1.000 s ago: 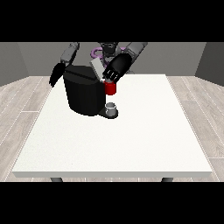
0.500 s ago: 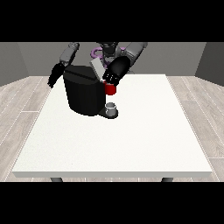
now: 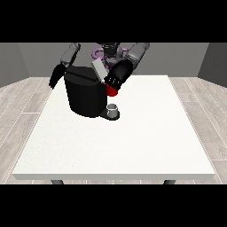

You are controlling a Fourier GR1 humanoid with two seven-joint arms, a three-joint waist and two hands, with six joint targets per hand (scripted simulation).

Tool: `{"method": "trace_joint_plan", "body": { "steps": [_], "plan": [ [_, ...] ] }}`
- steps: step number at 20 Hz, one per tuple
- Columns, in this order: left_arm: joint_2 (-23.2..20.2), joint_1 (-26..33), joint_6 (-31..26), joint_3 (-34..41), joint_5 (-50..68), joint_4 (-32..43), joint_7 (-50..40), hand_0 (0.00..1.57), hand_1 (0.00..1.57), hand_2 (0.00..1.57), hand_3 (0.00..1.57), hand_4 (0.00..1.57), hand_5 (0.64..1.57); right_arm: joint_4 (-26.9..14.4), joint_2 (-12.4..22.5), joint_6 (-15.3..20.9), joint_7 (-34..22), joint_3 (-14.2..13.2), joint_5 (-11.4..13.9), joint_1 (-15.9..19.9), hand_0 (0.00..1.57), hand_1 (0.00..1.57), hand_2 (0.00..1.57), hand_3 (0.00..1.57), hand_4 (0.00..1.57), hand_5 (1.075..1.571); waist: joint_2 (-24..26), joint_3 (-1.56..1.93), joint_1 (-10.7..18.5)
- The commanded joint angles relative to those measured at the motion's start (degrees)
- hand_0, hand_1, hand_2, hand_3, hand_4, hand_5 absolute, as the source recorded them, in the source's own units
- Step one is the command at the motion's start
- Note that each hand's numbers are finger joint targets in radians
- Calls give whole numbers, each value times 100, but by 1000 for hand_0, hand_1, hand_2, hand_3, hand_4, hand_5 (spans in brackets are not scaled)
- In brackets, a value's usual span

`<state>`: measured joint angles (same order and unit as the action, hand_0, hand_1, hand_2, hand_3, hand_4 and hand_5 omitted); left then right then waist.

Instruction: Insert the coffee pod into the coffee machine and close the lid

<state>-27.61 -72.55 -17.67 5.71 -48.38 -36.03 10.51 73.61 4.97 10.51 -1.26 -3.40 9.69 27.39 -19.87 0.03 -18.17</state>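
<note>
Pod-wise, I have to be honest: I cannot plainly pick out the coffee pod from here. A small grey thing (image 3: 113, 108) stands on the base in front of the coffee machine (image 3: 86, 95), under its spout side, and I cannot tell whether that is the pod or a cup.

My judgement is that a pod like this is light, small and stiff, with smooth sides that could slip, so I would take it by its rim or pinch it across the body rather than press on the top.

The hand at the view's right (image 3: 117, 77) sits at the upper front corner of the machine, just above a red thing at the machine (image 3: 112, 91) and touching or nearly touching the raised lid (image 3: 99, 70). I cannot tell how its fingers lie or whether it holds anything. The grey thing is below that hand, apart from it.

The hand at the view's left (image 3: 56, 77) hangs beside the machine's far side, its fingers pointing down toward the table (image 3: 133, 146) and looking fairly straight, holding nothing that I can see.

The lid looks tilted up, so I judge that closing is not yet done.
</note>
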Motion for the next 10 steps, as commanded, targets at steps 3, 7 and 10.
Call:
{"method": "trace_joint_plan", "body": {
  "steps": [3,7,10],
  "plan": [
    [-55,-294,297,223,51,111,17,1247,1247,1211,957,0,1571,168,-95,116,-234,217,211,130,0,0,0,0,0,1571,-180,-4,-250],
    [100,-7,505,60,-75,-7,227,1212,1212,1186,971,0,1571,46,-41,110,-87,57,106,104,0,0,0,0,0,1571,-125,-2,-41],
    [-150,-146,344,196,16,49,408,1269,1269,1236,966,0,1571,47,107,-7,-115,65,144,86,0,0,0,0,218,1571,-194,-2,-81]
  ]
}}
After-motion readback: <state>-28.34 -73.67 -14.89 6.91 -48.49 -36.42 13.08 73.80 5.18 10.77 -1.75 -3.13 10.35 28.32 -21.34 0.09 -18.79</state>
